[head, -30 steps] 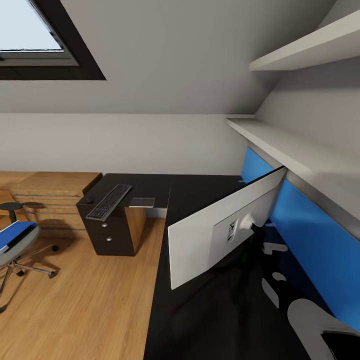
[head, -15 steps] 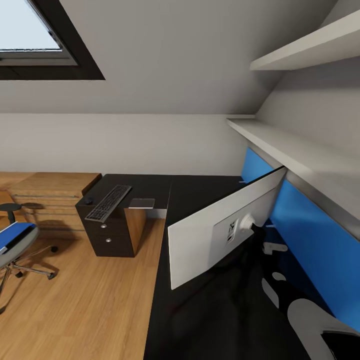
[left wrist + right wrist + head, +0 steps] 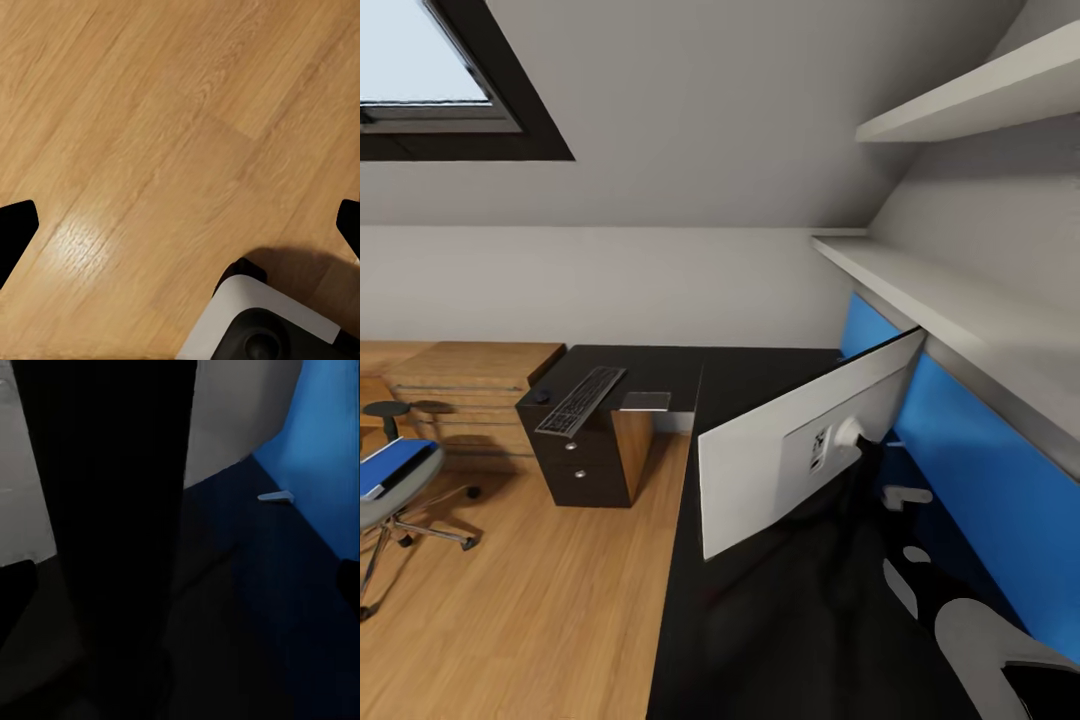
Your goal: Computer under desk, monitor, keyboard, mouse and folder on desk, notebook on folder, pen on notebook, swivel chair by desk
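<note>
Black L-shaped table (image 3: pixel 760 600) carries the wide grey-backed monitor (image 3: pixel 800 450) near, slim black keyboard (image 3: pixel 580 400) far left; both jaws stand wide, empty.

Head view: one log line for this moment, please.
monitor: on desk, back to camera | keyboard: over drawer end | folder: on chair | grippers: open, empty

A sloped white ceiling (image 3: pixel 690 120) holds a dark-framed skylight (image 3: pixel 430 85). The floor (image 3: pixel 530 610) is light wood planks. White shelves (image 3: pixel 960 310) run above a blue wall panel (image 3: pixel 980 480); a wooden drawer unit (image 3: pixel 470 390) stands by the far wall.
</note>
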You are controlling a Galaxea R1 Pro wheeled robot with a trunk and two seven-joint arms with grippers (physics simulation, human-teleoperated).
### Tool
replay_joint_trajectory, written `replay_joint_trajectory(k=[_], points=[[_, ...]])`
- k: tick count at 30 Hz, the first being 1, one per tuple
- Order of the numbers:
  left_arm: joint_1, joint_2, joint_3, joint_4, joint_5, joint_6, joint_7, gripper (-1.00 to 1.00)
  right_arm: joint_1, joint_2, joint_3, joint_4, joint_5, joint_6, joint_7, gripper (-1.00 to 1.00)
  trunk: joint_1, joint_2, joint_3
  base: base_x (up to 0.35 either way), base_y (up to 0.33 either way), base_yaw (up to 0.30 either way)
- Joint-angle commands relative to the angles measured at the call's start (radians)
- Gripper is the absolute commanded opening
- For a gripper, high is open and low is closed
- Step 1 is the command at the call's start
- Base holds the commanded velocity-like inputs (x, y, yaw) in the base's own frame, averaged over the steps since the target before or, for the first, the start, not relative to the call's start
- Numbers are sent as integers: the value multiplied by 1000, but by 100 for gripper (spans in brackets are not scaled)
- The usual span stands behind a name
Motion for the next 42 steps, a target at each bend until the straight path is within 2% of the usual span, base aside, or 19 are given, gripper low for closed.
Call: replay_joint_trajectory(k=[1, 11, 19, 22, 25, 29, 36, 42], points=[[0, 1, -5, -1, 5, -2, 6, 100, -1, 1, -1, 1, -3, -4, 1, 100, 0, -2, -2, -325, 0, 0], [0, 1, -5, -1, 7, -1, 6, 100, -1, 3, -1, 2, -4, -5, 3, 100, 0, -2, -2, -334, 0, 0], [0, 1, -5, -1, 7, -2, 6, 100, -1, 7, 0, 1, -5, -5, 1, 100, 0, -2, -2, -273, 193, 0], [0, 1, -5, -1, 6, -1, 6, 100, 1, 26, 2, 0, 6, -5, 1, 100, 0, -2, -2, -199, 282, 0], [0, 0, -5, -1, 6, -1, 6, 100, 5, 56, 5, -3, 31, -11, 1, 100, 0, -2, -2, -161, 298, 0], [0, 0, -5, -1, 6, -1, 6, 100, 6, 85, 5, -7, 36, -16, 0, 100, 0, -2, -2, -150, 304, 0], [0, -1, -5, -1, 6, -1, 6, 100, 8, 122, 6, -10, 39, -35, -5, 100, 0, -2, -2, -130, 282, 0], [0, -14, -6, 1, 5, -1, 6, 100, 8, 175, 9, -24, 40, -20, -22, 100, 0, -2, -2, -30, 72, 0]])
